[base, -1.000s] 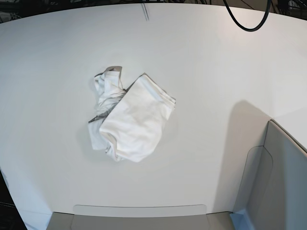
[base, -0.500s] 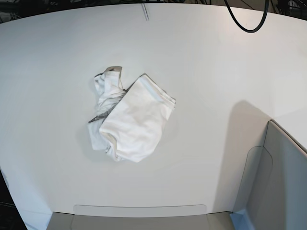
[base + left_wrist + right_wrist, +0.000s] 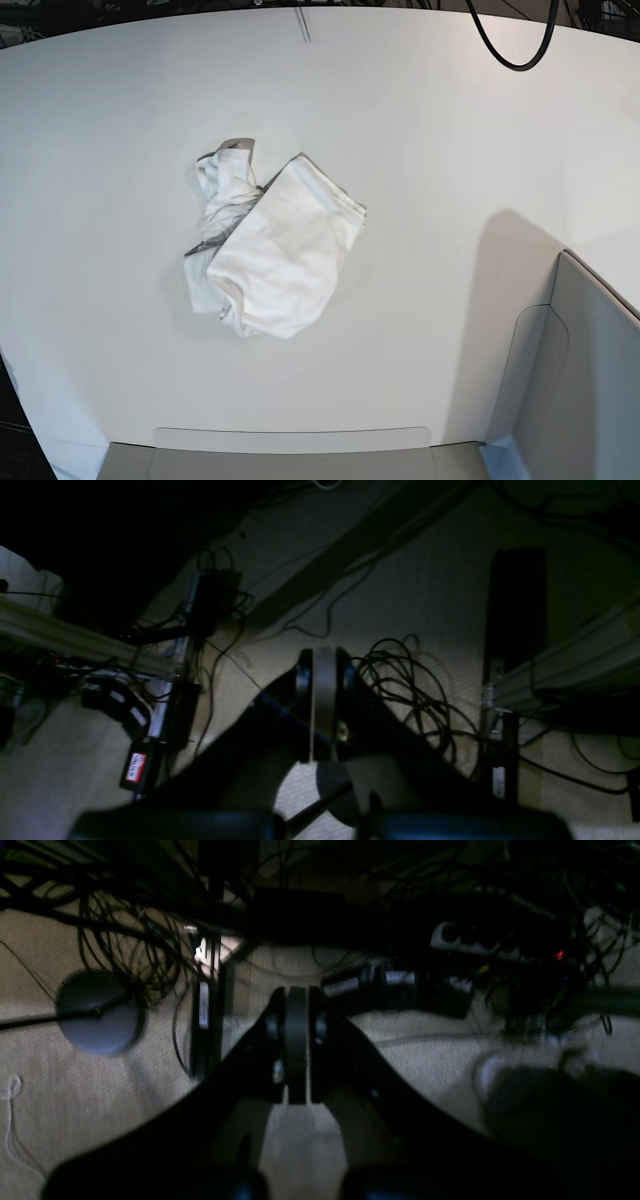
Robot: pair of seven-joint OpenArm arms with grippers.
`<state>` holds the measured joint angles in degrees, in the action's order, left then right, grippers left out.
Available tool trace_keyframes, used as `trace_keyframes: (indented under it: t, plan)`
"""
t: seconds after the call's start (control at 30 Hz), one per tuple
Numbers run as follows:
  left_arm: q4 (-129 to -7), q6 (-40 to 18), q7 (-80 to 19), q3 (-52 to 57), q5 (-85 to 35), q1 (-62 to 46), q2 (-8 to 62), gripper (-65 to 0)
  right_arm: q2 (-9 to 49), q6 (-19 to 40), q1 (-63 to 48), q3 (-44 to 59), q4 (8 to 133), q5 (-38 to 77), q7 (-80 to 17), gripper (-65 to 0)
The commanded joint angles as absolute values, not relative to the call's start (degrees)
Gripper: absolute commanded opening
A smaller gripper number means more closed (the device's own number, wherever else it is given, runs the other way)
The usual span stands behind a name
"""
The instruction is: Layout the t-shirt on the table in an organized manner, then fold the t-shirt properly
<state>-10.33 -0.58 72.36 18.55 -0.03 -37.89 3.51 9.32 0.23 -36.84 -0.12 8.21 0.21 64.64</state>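
The t-shirt (image 3: pixel 268 243) is lying crumpled on the table (image 3: pixel 450 120), left of centre, well apart from every edge.

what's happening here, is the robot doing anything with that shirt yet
Not yet. The t-shirt lies crumpled in a heap on the table, untouched. Neither arm shows in the base view. Both wrist cameras look at a carpeted floor with cables, and the left gripper and right gripper are shut and hold nothing.
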Motion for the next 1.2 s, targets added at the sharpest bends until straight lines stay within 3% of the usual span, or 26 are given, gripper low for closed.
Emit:
trace_keyframes:
  t: [0.0,0.17,0.57,0.9,1.03,1.17]
  plan:
    - [-12.3,0.4,76.8,18.7,-0.3,-40.3,2.6,-65.0,9.4,0.1,-39.8,0.0,11.6,0.3,66.2,-65.0]
    - [-27.6,0.3,76.7,18.7,-0.3,-47.0,-0.5,-65.0,9.3,0.0,-50.1,0.0,33.0,0.3,66.1,-65.0]
    - [-73.2,0.4,76.5,18.1,-0.1,-64.6,-8.4,-65.0,7.1,0.0,-65.3,0.1,65.7,0.4,66.0,-65.0]
    - [-85.0,0.6,76.5,15.3,-0.1,-67.3,-8.4,-60.5,-0.5,0.0,-67.6,5.7,84.2,0.4,66.0,-65.0]
    - [-89.1,0.6,76.1,12.7,0.0,-65.7,-8.4,-58.9,-0.8,0.0,-65.8,5.8,87.6,0.4,66.0,-65.0]
    - [-94.7,0.6,68.2,9.4,0.0,-64.7,-8.4,-57.9,-0.7,0.0,-63.3,5.8,89.2,0.4,66.0,-65.0]
